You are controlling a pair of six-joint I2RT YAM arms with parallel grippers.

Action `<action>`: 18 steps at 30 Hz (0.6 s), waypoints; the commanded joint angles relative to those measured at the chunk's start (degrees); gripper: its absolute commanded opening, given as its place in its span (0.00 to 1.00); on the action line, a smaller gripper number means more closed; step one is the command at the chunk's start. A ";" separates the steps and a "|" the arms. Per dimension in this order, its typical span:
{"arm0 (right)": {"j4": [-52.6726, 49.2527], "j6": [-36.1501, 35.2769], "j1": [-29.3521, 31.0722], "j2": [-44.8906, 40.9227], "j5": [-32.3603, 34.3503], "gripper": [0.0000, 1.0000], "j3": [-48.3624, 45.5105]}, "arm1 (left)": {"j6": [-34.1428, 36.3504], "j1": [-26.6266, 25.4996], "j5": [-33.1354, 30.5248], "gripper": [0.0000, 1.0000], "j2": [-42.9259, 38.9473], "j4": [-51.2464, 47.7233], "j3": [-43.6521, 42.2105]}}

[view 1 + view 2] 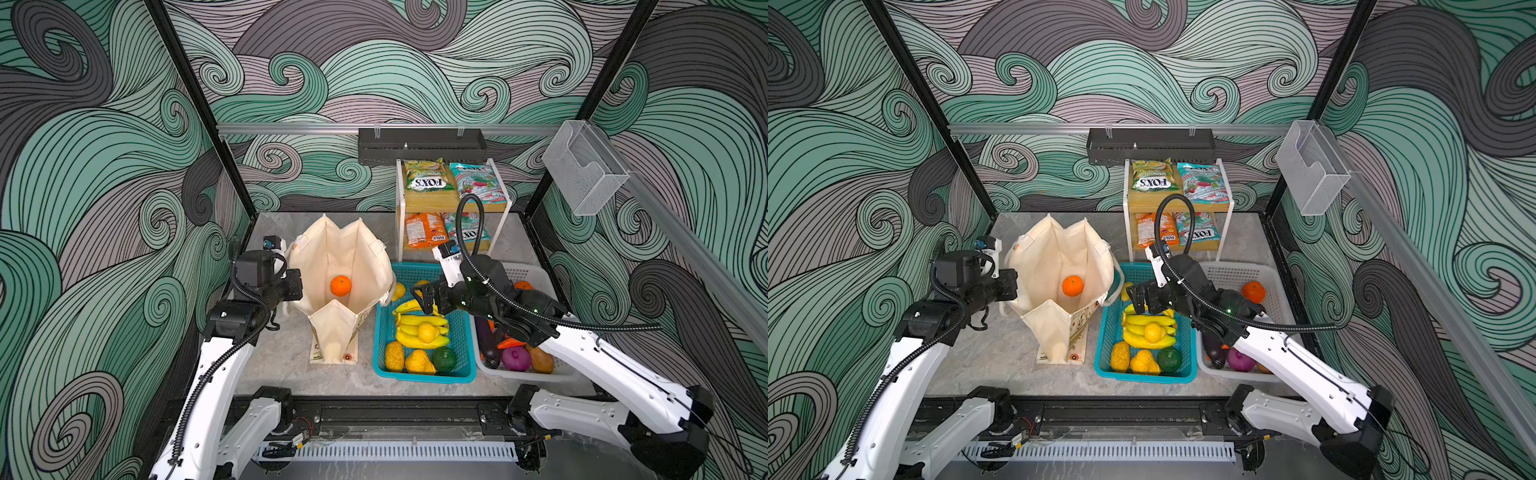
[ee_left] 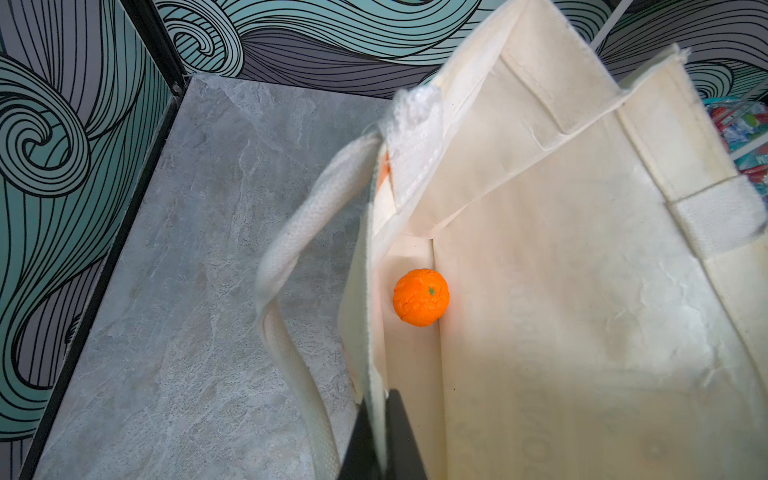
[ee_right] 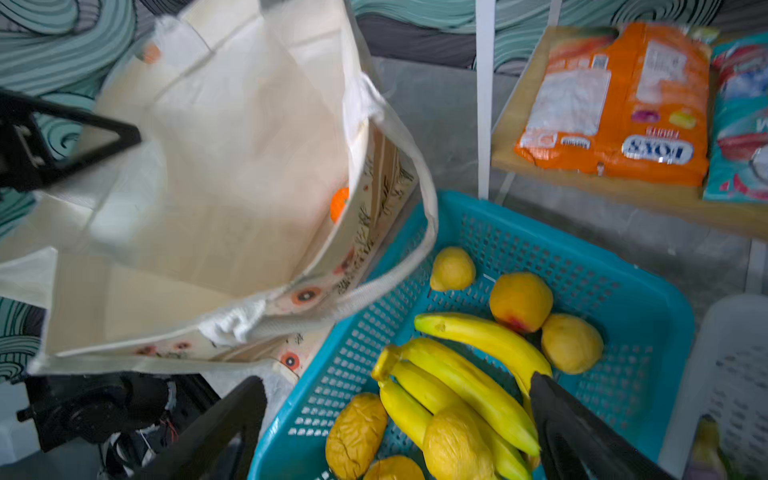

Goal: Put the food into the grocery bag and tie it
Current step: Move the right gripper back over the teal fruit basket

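Note:
The cream grocery bag [image 1: 332, 241] [image 1: 1054, 245] stands open left of centre, with one orange [image 1: 340, 285] [image 1: 1072, 285] [image 2: 421, 297] lying on its bottom. My left gripper [image 1: 300, 284] [image 1: 1015, 284] [image 2: 380, 436] is shut on the bag's left rim, the canvas edge pinched between its black fingers. My right gripper [image 1: 422, 298] [image 1: 1138, 297] [image 3: 397, 380] hangs open over the teal basket, above the yellow bananas [image 1: 419, 328] [image 3: 469, 374], holding nothing. FOX'S snack packets [image 1: 424, 174] lie on the shelf at the back. An eggplant [image 1: 485, 343] and a carrot [image 1: 510, 343] sit partly hidden under my right arm.
The teal basket [image 1: 424, 377] beside the bag also holds lemons and other yellow and green fruit. A white basket [image 1: 540, 377] to its right holds vegetables and another orange [image 1: 1253, 291]. A two-tier wooden rack [image 1: 400, 208] stands behind. One bag strap [image 3: 424, 216] droops over the teal basket's rim.

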 commanded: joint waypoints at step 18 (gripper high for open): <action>0.21 1.75 0.53 0.71 -16.00 0.82 -21.72 | 1.41 0.38 -3.01 0.00 -0.89 1.18 0.31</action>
